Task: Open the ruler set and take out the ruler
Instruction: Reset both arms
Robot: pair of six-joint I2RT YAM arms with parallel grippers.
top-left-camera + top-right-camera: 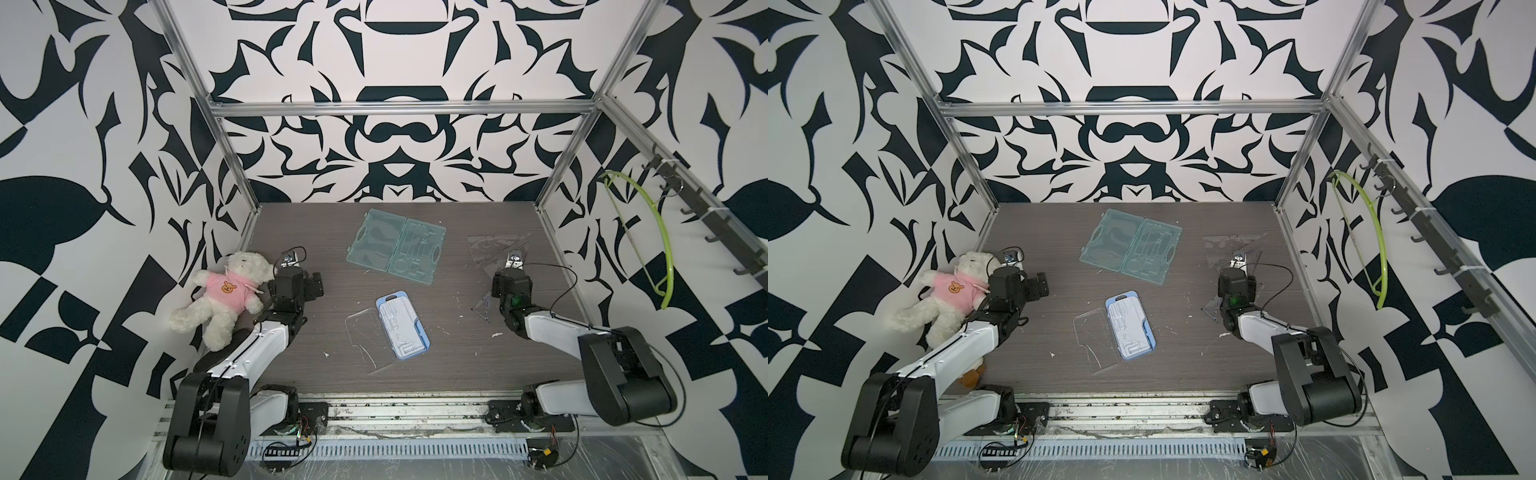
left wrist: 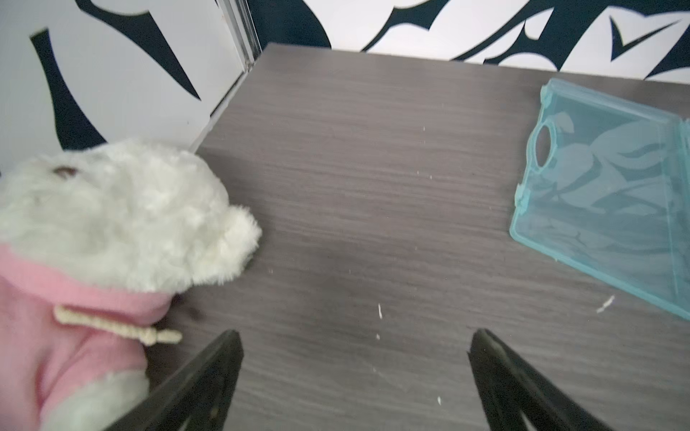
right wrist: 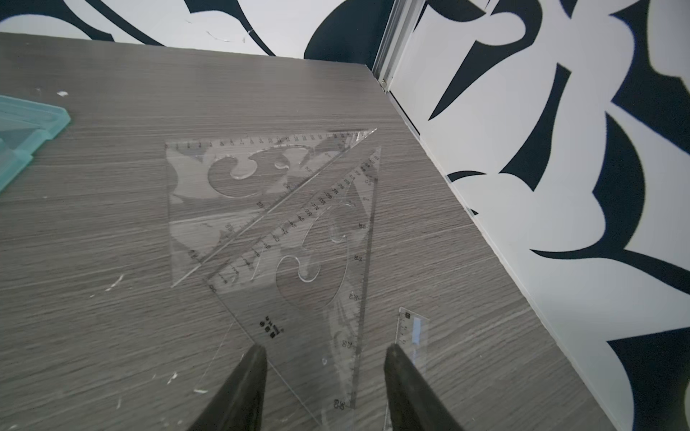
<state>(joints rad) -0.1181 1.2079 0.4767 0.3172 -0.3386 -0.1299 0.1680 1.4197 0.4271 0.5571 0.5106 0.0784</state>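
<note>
Rulers lie out at the far right of the table [image 1: 457, 357]: two clear set squares [image 3: 298, 324] lie side by side flat on the wood, and a small straight ruler [image 3: 412, 336] sits just beside one finger of the right gripper [image 3: 325, 350]. Its jaws hang half apart above the nearer square, gripping nothing. The teal ruler set [image 1: 395, 247] lies spread open at the back, and a blue case [image 1: 402, 328] lies open mid-table. The left gripper [image 2: 354, 336] gapes wide by the teddy bear [image 2: 112, 224].

White links [image 1: 266, 337], black joints [image 1: 623, 368] — black cables [image 1: 574, 279], perhaps green lamp [image 1: 516, 300].
</note>
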